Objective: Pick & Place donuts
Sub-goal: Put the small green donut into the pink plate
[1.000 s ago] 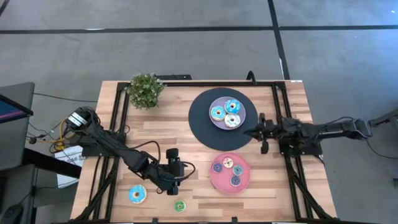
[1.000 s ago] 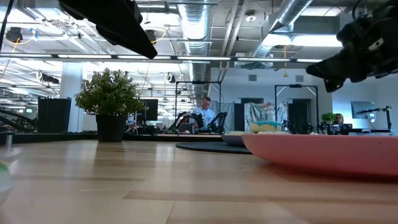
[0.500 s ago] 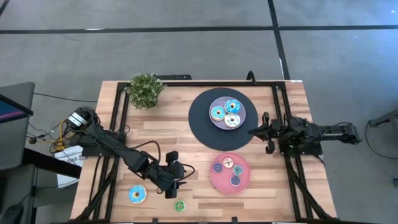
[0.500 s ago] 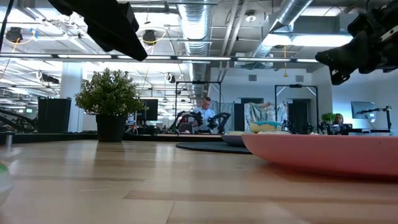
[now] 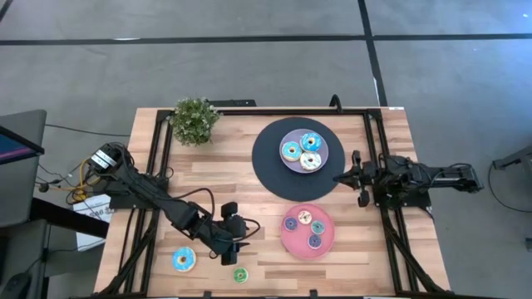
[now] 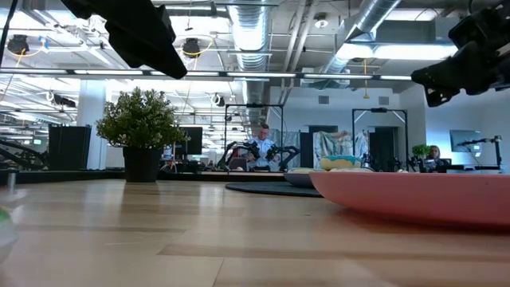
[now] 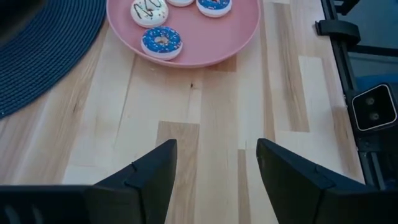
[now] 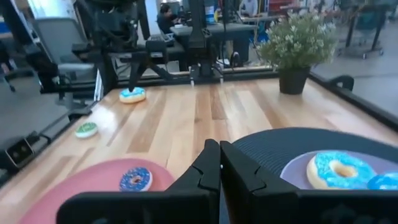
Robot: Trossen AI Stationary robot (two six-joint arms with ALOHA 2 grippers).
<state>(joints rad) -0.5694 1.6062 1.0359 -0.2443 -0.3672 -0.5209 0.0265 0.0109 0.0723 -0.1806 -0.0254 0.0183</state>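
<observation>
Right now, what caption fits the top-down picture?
Two donuts wait beside the open left gripper; others fill two plates.

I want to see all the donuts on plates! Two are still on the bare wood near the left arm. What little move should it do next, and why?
Probably the left gripper, open and empty, should drop down over the small green donut just beside it. That donut and the bigger blue donut still lie on the table, off the pink plate. The right gripper waits shut by the black disc.
</observation>
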